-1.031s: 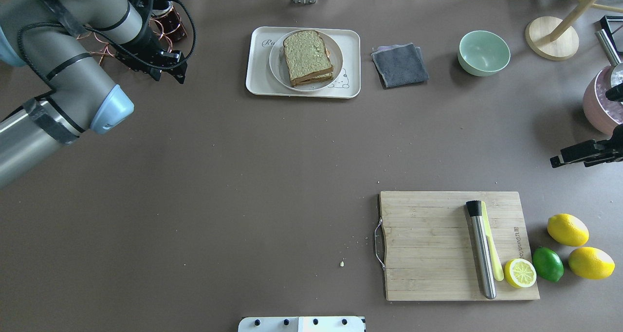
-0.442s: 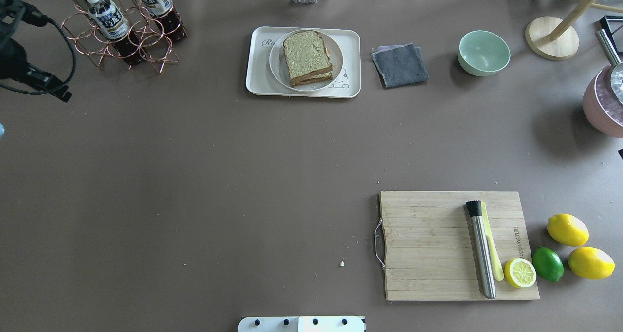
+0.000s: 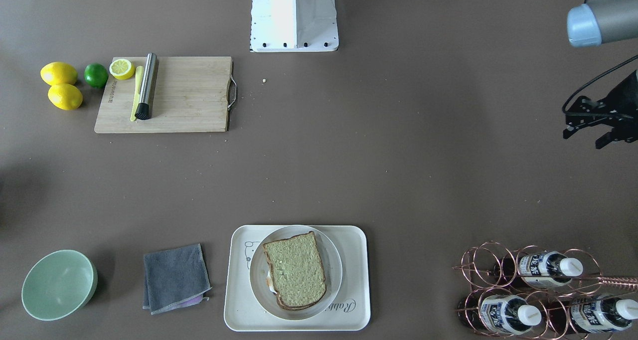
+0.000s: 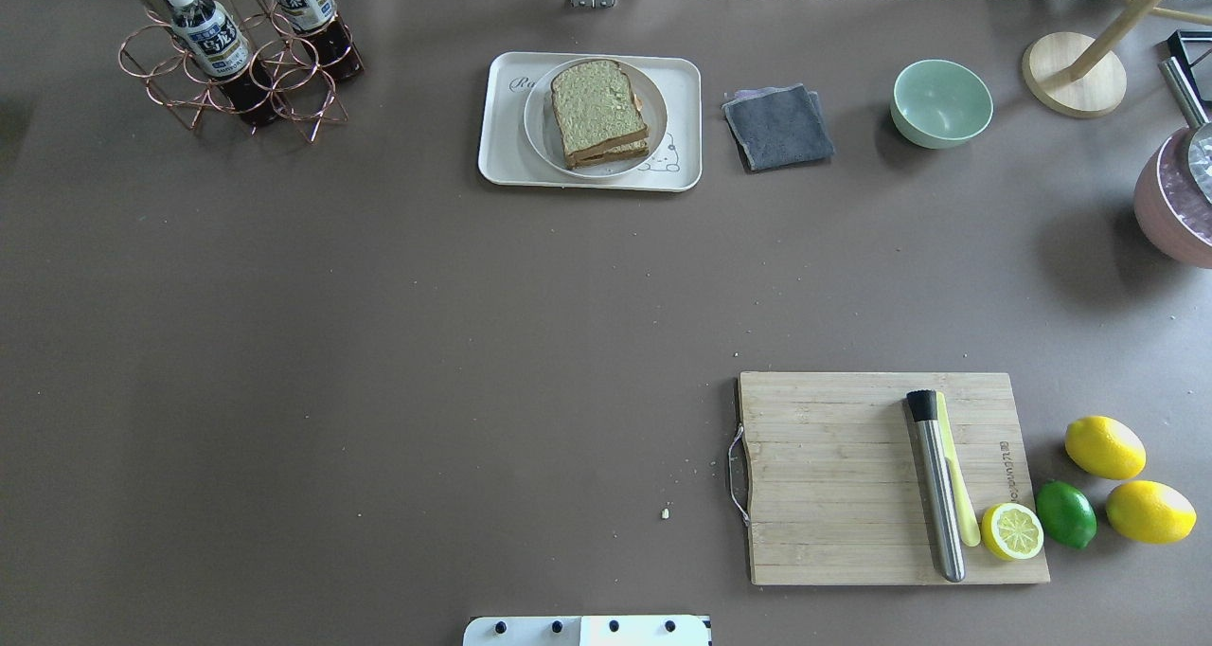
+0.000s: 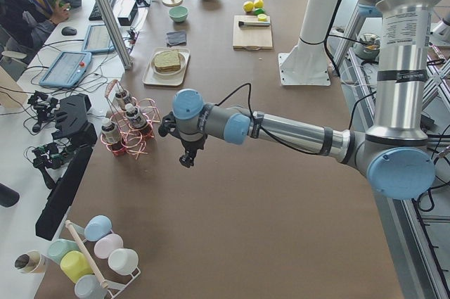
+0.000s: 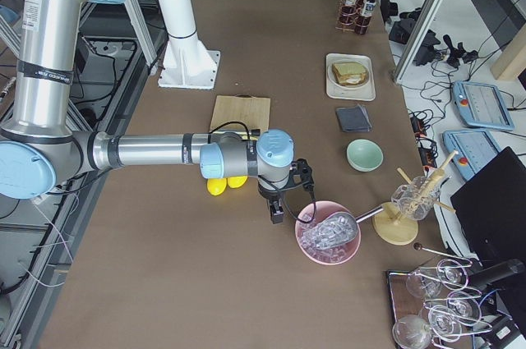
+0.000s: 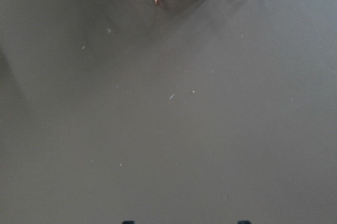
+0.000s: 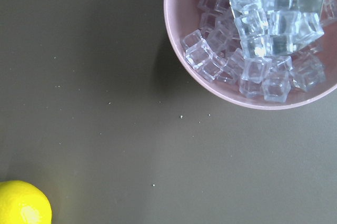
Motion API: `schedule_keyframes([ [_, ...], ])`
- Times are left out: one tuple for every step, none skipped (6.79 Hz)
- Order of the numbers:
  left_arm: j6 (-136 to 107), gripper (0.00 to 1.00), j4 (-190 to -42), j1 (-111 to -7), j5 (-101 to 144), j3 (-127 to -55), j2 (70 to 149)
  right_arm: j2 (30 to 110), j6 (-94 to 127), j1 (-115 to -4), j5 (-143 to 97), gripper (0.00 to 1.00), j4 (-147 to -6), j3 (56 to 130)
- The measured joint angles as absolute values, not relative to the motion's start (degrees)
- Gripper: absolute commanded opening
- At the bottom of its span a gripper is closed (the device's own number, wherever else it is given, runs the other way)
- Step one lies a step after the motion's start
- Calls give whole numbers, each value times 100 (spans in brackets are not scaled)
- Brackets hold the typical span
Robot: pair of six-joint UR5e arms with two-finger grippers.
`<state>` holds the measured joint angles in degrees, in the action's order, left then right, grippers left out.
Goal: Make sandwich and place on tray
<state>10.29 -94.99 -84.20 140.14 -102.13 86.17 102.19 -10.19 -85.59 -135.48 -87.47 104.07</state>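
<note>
Both arms are now staying out of the overhead view, where a second ago the grippers were reaching in at 10 and 3 o'clock. On the brown table (image 4: 379,343), the left arm (image 5: 281,130) is stretching toward the copper bottle rack (image 5: 130,126). Its left gripper (image 3: 585,138) is hovering at 3 o'clock in the front-facing view, with fingertips spread wide and nothing between them. The right arm (image 6: 148,152) is holding the right gripper (image 6: 279,211) beside the pink ice bowl (image 6: 329,234); its fingers are wide apart. The tray (image 4: 497,163) is lying at the table's 12 o'clock, carrying a round plate (image 4: 540,139), and the sandwich (image 4: 597,106) is resting on that plate.
</note>
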Motion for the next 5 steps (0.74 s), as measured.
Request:
schedule_keyframes([
  [1366, 74, -9442, -8713, 14148, -10197, 8429, 10259, -1105, -8640, -13510, 100, -8771, 10406],
  [1488, 76, -9322, -8835, 14218, -10190, 8364, 10274, -1137, -8679, -13467, 100, -8780, 10404],
  [1527, 91, -9223, -8875, 14228, -10188, 8316, 10298, -1147, -8712, -13448, 100, -8785, 10404],
  [1528, 93, -9137, -8874, 14215, -10174, 8281, 10328, -1150, -8729, -13442, 100, -8802, 10412],
  [1516, 94, -9025, -8876, 14204, -10160, 8272, 10348, -1154, -8734, -13432, 100, -8845, 10416],
])
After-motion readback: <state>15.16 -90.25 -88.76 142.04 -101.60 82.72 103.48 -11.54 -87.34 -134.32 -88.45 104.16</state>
